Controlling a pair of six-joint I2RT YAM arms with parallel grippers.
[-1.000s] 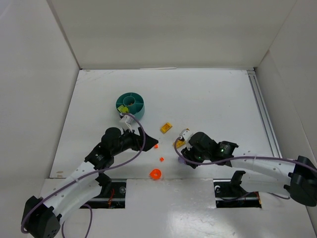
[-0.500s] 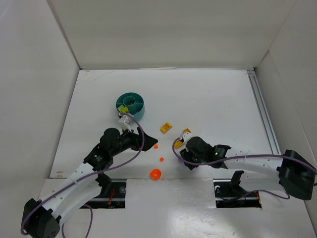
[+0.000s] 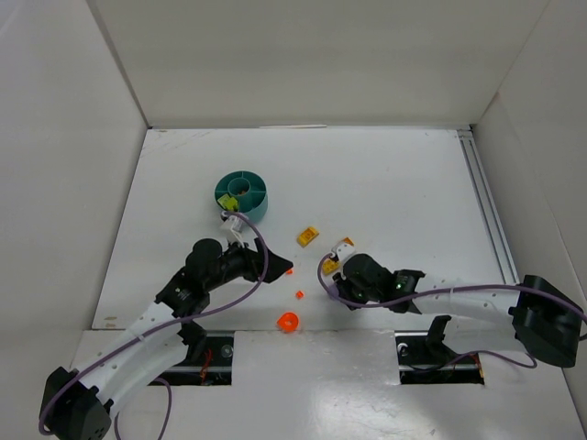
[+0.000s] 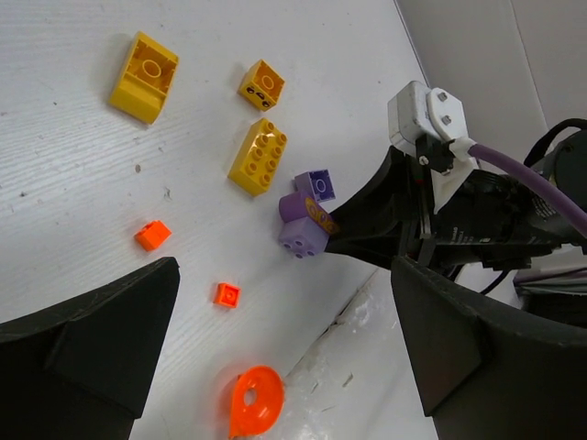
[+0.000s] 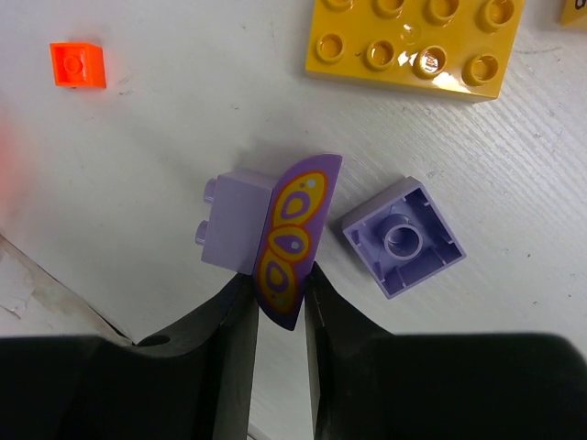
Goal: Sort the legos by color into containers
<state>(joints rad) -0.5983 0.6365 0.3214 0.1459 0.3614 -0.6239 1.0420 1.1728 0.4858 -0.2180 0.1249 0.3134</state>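
With right gripper (image 5: pixel 280 298) pinching the butterfly brick (image 5: pixel 292 234) by its wing, lift slowly, straight, clear of lilac brick (image 5: pixel 404 236) at three o'clock.

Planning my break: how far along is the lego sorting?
Barely begun. Done: a couple of yellow-green pieces and small orange bits lie in the teal dish. In hand: the right gripper has its jaws pinching a purple butterfly piece. Remaining, loose on the table: yellow bricks, a purple brick, orange-red bits.

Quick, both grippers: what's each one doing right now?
Left gripper: open, empty.
Right gripper: closed on the purple wing piece.
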